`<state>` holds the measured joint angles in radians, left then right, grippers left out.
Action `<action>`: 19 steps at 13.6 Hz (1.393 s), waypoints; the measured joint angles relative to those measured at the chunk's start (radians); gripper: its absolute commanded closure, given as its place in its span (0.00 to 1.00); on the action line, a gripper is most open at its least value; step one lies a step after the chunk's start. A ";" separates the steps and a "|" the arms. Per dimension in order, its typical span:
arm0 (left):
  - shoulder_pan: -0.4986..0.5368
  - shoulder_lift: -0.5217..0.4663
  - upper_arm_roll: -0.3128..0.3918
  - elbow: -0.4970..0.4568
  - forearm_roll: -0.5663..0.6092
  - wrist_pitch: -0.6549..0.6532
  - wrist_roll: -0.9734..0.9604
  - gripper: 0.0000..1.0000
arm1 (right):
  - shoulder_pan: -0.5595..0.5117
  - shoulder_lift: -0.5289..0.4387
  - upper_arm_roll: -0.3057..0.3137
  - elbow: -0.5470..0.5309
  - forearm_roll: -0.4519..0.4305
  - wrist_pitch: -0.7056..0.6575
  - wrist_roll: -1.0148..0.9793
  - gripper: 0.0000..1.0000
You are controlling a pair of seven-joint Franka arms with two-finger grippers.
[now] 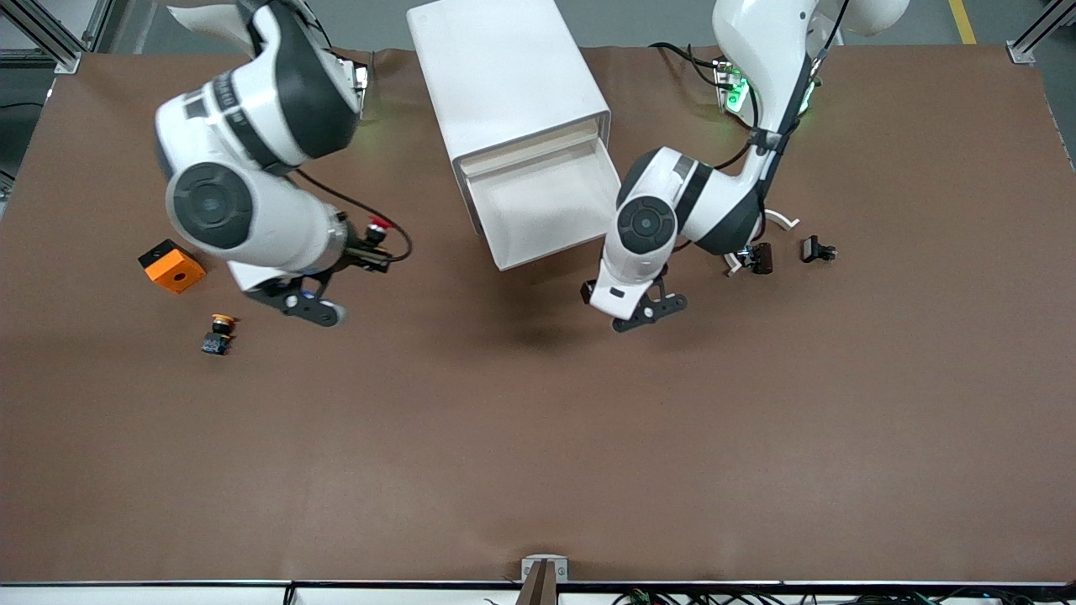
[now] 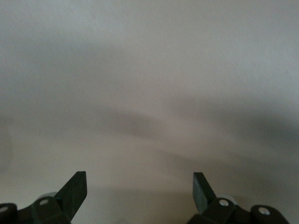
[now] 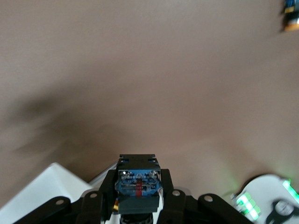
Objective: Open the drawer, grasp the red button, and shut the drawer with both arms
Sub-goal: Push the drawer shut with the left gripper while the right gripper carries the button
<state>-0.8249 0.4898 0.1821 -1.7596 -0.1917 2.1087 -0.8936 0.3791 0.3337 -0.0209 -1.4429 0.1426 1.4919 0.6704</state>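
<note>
Across the top centre of the front view stands the white cabinet (image 1: 504, 76), and its drawer (image 1: 546, 206) is pulled out toward the camera; the tray shows only its bare white floor, with nothing lying in it. At the centre right of the frame, the left gripper (image 1: 647, 307) hangs over the brown table (image 1: 538, 437) just beside the drawer's front corner, its fingers spread wide and holding nothing. At the centre left, the right gripper (image 1: 370, 244) is up in the air over the table, between the cabinet and the orange cube (image 1: 171, 265), its fingers pinching the button (image 1: 378, 228), whose red cap points toward the top of the frame. Lower right of the cube, a second button with a yellow cap (image 1: 218, 333) lies on the table. At the centre right, two small black parts (image 1: 817, 249) rest on the table toward the left arm's end.

Up close in the left wrist view, the two black fingertips (image 2: 74, 191) stand far apart at the bottom edge, with only a blurred pale surface ahead of them.

Low in the right wrist view, the fingers (image 3: 105, 191) clamp the button's (image 3: 138, 182) blue and black body at the bottom centre. Brown table fills the frame above it, and the yellow-capped button (image 3: 292, 16) shows at the upper right corner.
</note>
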 measured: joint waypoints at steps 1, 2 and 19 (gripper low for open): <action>0.000 -0.019 -0.025 -0.009 0.000 0.000 -0.026 0.00 | -0.033 -0.017 -0.001 -0.040 -0.016 0.022 -0.072 0.77; -0.001 -0.038 -0.049 -0.018 0.000 0.000 -0.051 0.00 | -0.064 -0.027 -0.002 -0.075 -0.039 0.045 -0.138 0.76; -0.001 -0.095 -0.262 -0.130 -0.184 0.003 -0.076 0.00 | -0.302 -0.037 -0.003 -0.648 -0.187 0.836 -0.586 0.76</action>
<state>-0.8259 0.3946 -0.0803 -1.8893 -0.3755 2.1117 -0.9696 0.0774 0.2972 -0.0239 -2.0911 -0.0440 2.3277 0.0840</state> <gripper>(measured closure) 0.000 0.581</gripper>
